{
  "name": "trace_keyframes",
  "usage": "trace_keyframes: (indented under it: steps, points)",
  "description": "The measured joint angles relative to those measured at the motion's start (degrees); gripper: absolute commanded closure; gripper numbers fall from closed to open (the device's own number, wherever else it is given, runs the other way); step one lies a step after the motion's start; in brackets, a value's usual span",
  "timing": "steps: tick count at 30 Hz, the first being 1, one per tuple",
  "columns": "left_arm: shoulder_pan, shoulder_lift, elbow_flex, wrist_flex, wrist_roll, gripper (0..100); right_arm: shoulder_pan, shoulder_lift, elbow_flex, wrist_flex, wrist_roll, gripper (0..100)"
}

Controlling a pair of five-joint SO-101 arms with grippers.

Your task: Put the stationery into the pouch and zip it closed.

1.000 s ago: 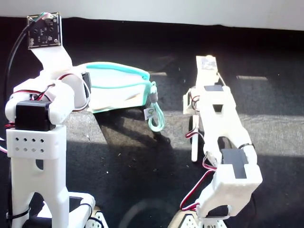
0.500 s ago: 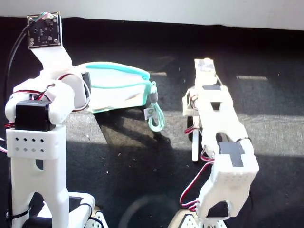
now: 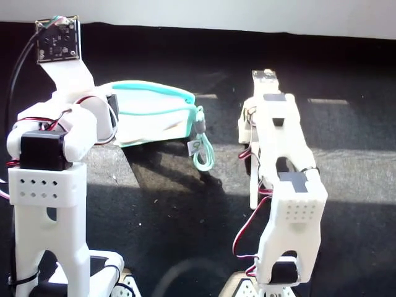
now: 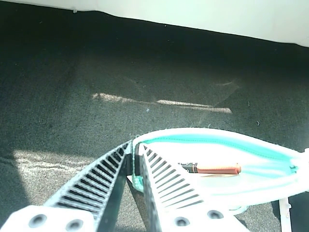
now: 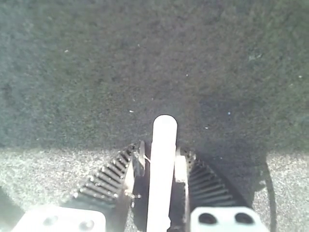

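We are looking first at the pouch (image 3: pixel 151 122), a white case with a teal zip. It is lying with its long axis across the desk (image 3: pixel 154 223), left to right in the high view. Its zip is standing open and the mouth is gaping. Inside, a reddish pen (image 4: pixel 212 169) is lying lengthwise along the pouch, with its dark end toward the gripped end of the pouch. A pale flat item is showing just beneath the pen, but we cannot tell what it is.

The left pincer (image 4: pixel 134 154) is clamping the rim at the pouch's left end, its two fingers pressed together on the teal edge. At the opposite end a teal strap (image 3: pixel 203 153) is hanging in a loop, on the side nearest the right arm.

The right pincer (image 5: pixel 160 157) is gripping a white stick (image 5: pixel 164 145), well apart from the pouch. The stick is running straight along the pincer's own line, and its rounded end is poking out past the fingertips over the dark desk. In the high view the stick is showing as a pale bar beside the right arm, its long axis running near to far, crosswise to the pouch. We cannot tell whether its end is touching the desk.
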Motion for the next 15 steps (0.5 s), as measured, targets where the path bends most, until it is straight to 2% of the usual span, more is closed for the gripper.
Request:
trace_keyframes:
  steps: [8, 15]
  points:
    - [0.0, 0.0, 0.0, 0.0, 0.0, 99, -0.35, -4.92, -1.23, 2.81, 0.0, 99.3]
    - [0.0, 0.0, 0.0, 0.0, 0.0, 99, -0.26, -27.16, -1.23, 5.01, 0.0, 99.3]
